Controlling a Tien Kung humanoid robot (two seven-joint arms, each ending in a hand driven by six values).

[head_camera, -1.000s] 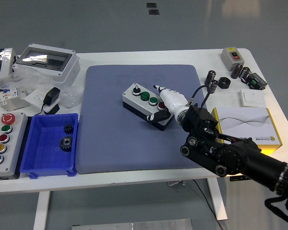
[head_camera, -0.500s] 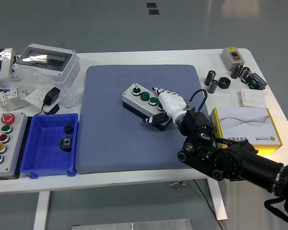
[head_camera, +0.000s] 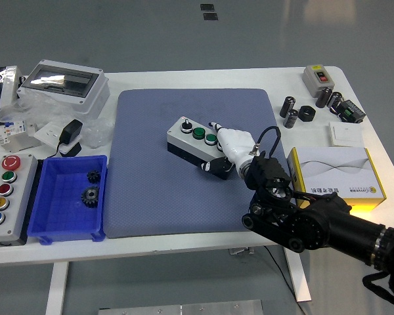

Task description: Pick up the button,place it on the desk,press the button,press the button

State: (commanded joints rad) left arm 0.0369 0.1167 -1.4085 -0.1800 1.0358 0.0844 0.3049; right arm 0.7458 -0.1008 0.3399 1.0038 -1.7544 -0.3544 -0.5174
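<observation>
Left edge of frame: one five-button control station (head_camera: 4, 197). Beside it, one blue bin (head_camera: 69, 197) holding two gears (head_camera: 90, 187).

Centre: one button box (head_camera: 198, 142) flat on the blue mat (head_camera: 151, 190), carrying one black selector and two green buttons; right end hidden under the hand.

Right hand (head_camera: 231, 147) resting on that end, fingers curled down over the top, thumb against the front face. Judged a grasping step in hand; next move calls for closing on the box and holding it. Left hand absent.

Right: one yellow box (head_camera: 336, 172).
</observation>
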